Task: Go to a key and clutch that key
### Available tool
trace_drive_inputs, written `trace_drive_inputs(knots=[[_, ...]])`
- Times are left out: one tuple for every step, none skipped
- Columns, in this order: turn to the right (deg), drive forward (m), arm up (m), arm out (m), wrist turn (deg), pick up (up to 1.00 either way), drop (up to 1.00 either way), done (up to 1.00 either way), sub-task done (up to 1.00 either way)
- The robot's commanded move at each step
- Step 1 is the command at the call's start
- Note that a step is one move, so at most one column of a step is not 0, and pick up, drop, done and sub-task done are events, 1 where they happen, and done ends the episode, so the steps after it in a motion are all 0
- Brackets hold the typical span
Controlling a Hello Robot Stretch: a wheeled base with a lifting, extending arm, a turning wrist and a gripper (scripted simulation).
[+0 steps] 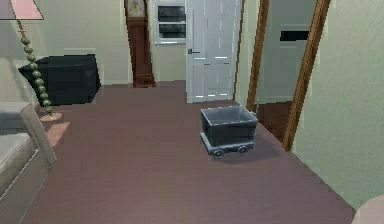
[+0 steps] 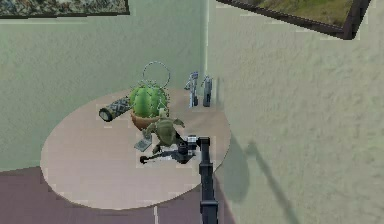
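Gripper (image 2: 160, 155) is over the round table (image 2: 90, 165), arm (image 2: 205, 190) coming up from below. Can't tell whether it holds anything, and finger spacing isn't readable. No key shape is clear; a small dark object (image 2: 146, 160) sits right at the fingertips on the tabletop. Just beyond the gripper is a small greenish figurine (image 2: 165, 128), with a potted cactus (image 2: 148, 100) farther out. A dark cylinder (image 2: 110, 111) is beyond-left, two shakers (image 2: 200, 90) beyond-right.

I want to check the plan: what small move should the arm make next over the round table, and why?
Probably lower the gripper slowly toward the small grey thing by its tip. It is over the round table near the cactus, and whether it holds anything cannot be told.
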Motion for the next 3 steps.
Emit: trace_drive_inputs(knots=[[0.0,0.00,0.00,0.00,0.0,1.00,0.00,0.00,0.00],[0.0,0.00,0.10,0.00,0.0,0.00,0.00,0.00,0.00],[0.0,0.00,0.00,0.00,0.0,0.00,0.00,1.00,0.00]])
